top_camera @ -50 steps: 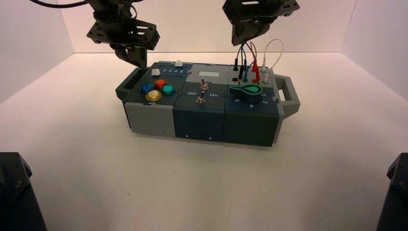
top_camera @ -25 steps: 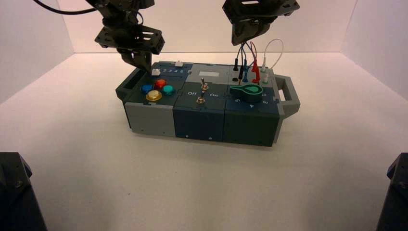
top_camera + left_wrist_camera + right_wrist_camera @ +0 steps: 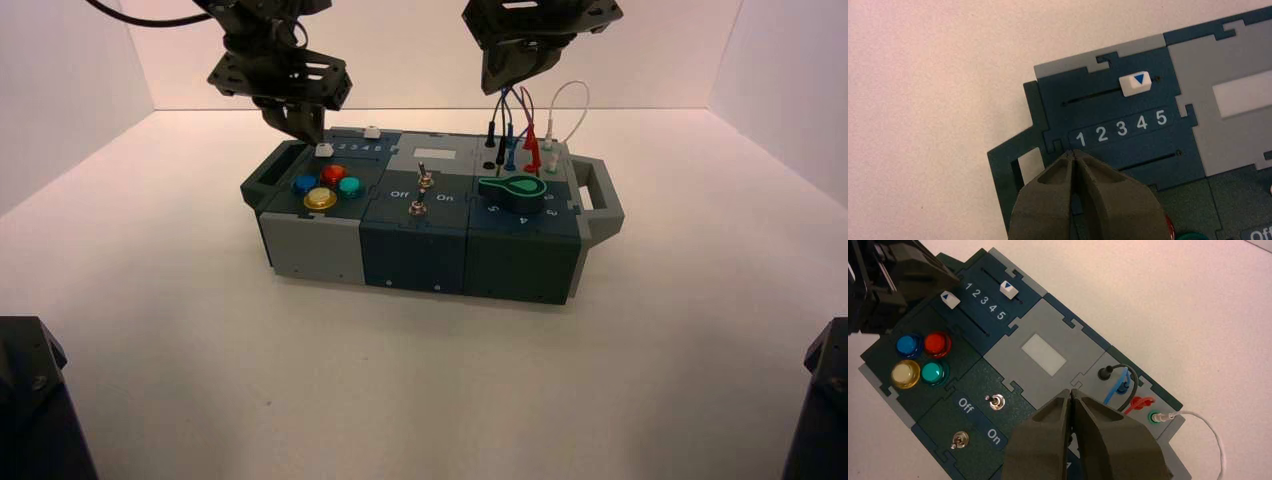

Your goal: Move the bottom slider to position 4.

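— Two grippers are in view; which one takes it?

— The left gripper (image 3: 300, 127). It hangs over the box's (image 3: 415, 255) far left corner with its fingers pressed together. The right gripper (image 3: 510, 78), which is also closed, is parked well apart above the wires (image 3: 520, 125).

— Where is the bottom slider (image 3: 323, 150)?

— In the high view it is at about five o'clock from the left fingertips, just beside and below them. The right wrist view shows the knob sitting by the digit 1, at the near end of its track.

— And which way does the track run?

— Roughly nine to three o'clock across the box top. Position 4 (image 3: 1142, 121) lies toward three o'clock from the knob, so I judge the move to be a drop on its nine o'clock side and then a push toward three. The top slider (image 3: 1135, 83) is already level with the 4.
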{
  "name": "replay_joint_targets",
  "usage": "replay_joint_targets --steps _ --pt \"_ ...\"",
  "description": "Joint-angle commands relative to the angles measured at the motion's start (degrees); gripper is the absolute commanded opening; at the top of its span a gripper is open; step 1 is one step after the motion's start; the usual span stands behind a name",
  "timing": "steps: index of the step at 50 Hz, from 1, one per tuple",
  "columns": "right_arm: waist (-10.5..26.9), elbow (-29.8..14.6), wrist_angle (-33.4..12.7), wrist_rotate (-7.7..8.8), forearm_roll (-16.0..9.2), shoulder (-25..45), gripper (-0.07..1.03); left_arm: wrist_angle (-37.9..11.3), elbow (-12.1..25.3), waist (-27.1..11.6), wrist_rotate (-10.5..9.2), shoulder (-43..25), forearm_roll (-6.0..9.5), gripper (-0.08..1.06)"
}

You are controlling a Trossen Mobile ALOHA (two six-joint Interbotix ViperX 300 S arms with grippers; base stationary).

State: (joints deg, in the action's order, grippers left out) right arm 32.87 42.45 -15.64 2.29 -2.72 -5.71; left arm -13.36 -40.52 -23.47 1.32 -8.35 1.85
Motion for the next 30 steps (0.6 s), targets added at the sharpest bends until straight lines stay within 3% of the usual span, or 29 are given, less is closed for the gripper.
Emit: replay_joint_targets --steps 1,30 --pt "0.09 -1.85 0.26 0.00 -0.26 -1.76 -0.02 -0.53 1.23 -0.26 0.00 0.79 0.09 -0.03" --pt "0.09 -1.93 0.18 0.00 -0.26 -2.02 -0.02 -1.32 1.41 -2.46 -0.09 0.44 0.09 -0.03"
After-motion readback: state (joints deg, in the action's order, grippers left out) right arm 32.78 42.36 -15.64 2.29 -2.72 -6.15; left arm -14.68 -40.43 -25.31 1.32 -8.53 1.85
